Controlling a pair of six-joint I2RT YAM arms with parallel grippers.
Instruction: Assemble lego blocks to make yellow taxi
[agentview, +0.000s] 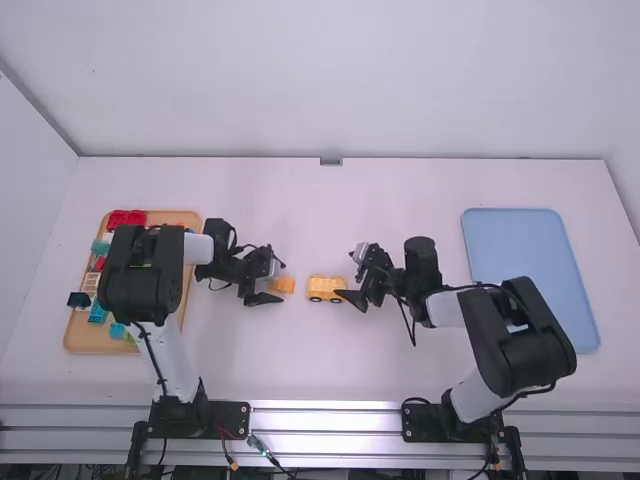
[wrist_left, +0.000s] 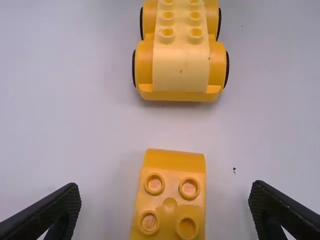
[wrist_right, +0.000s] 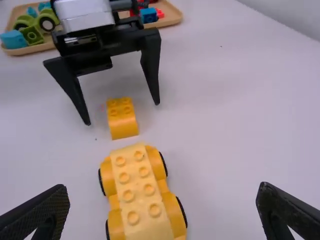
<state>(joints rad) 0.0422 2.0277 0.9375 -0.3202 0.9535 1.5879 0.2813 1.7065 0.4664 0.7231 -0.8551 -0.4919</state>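
So the yellow car base is sitting on its wheels around the middle of the frame. It's wearing a paler yellow strip down its back with two rows of round studs, and its chunky orange-yellow sides are carrying black-edged wheels. Just to the left of it, the smaller yellow-orange block is lying studs up on the white table. Four studs are showing on that one, and its smooth rounded end is facing the car, with a small gap between the two.

Arm-wise, the left one is standing at lower left, its bulky black joint hanging over the wooden tray of bricks, and its wrist is pointing right, toward the middle. The left gripper is sitting wide open low over the table, a finger on either side of the little block, and it's gripping nothing; the left wrist view is showing a gap on both sides.

The right arm is standing at lower right and bending back left, with its wrist pointing at the car's right end. The right gripper is also gaping wide and holding nothing. The blue tray is lying at the right side.
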